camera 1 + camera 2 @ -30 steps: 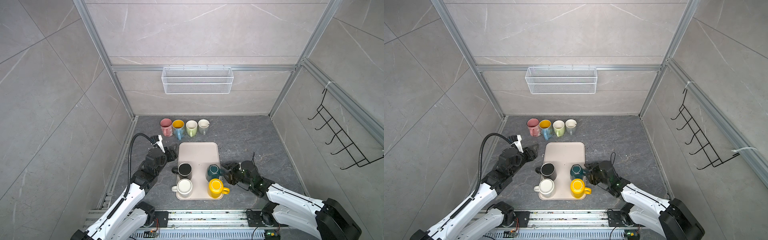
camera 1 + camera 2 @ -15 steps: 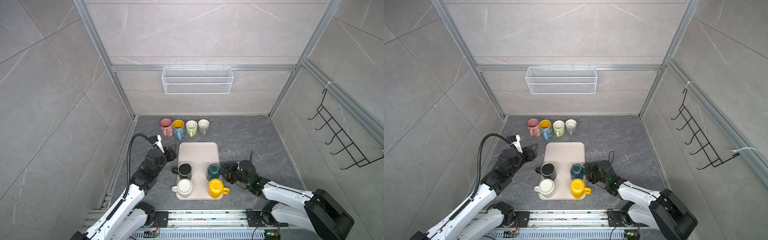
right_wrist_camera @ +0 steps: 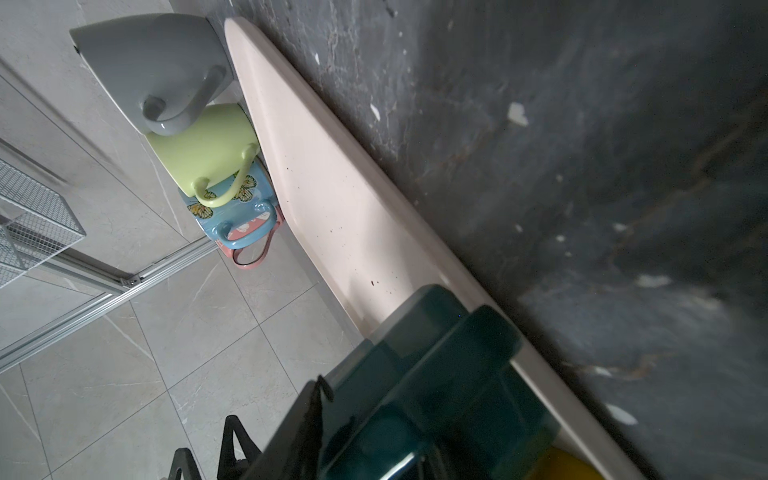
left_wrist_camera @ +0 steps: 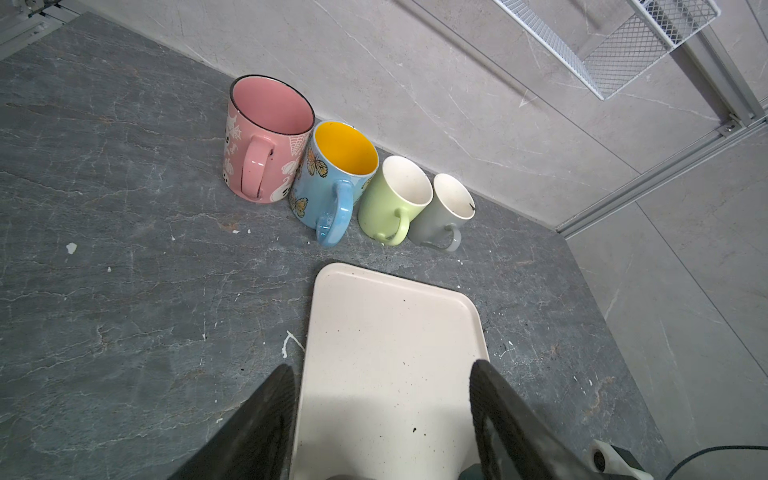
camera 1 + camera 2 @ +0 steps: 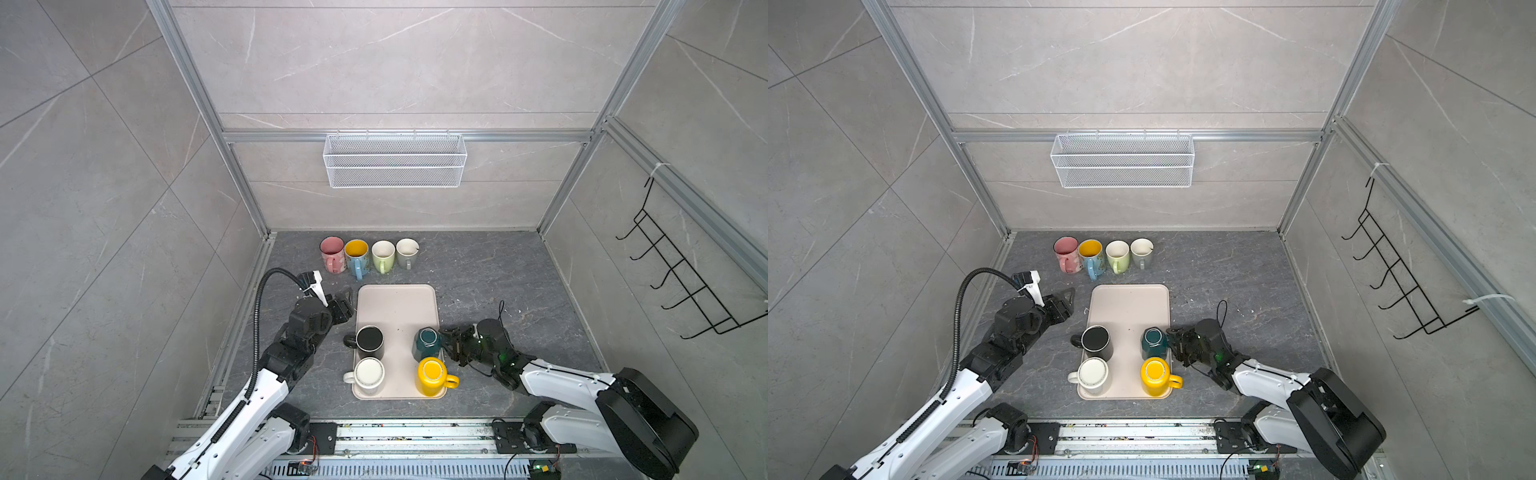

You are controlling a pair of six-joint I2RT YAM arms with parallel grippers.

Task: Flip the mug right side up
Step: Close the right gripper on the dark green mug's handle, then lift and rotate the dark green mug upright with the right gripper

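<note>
The right gripper (image 5: 451,344) has pressed in against the teal mug (image 5: 428,343) since a second ago, its arm now lower over the tabletop (image 5: 498,270); the mug has not shifted. It stands mouth down, base up, long axis upright, at the right edge of the cream tray (image 5: 397,303), just behind the yellow mug (image 5: 432,374), handle toward that gripper. Whether the right jaws have closed on the handle cannot be told. The left gripper (image 4: 382,374), jaws wide and empty, hovers unchanged at the tray's far left corner. Printed butterflies decorate the blue mug (image 4: 332,183).
</note>
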